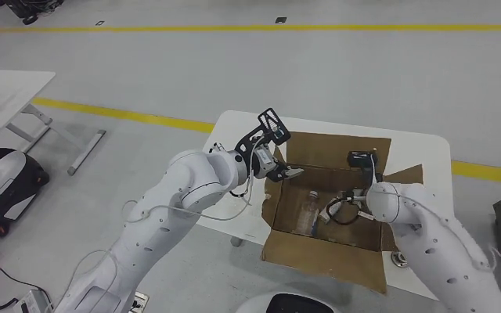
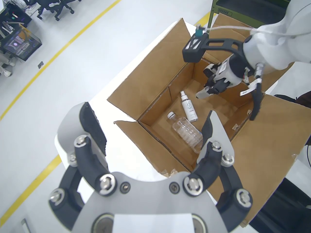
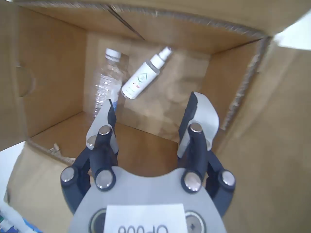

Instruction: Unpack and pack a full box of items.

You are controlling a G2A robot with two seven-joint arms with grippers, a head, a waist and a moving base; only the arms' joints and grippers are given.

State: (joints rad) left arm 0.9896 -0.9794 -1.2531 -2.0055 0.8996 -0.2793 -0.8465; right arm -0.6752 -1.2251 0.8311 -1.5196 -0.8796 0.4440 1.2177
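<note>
Room: grey floor [image 1: 156,70], yellow lines | white bench [image 1: 235,125] carries a brown corrugated cardboard box [image 1: 329,254], flaps spread | on the box bottom, side by side: clear ribbed bottle [image 3: 107,78], white spray bottle [image 3: 142,77] | right gripper [image 3: 151,99] inside the box near both, wide, empty | left gripper [image 2: 149,112] over the box rim, wide, empty

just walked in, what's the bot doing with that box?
Both arms are at the open cardboard box on the white table. The right pincer, open, is inside the box near a clear plastic bottle and a white spray bottle lying on its floor. The left pincer, open and empty, hovers above the box's rim. Nothing is gripped.
</note>
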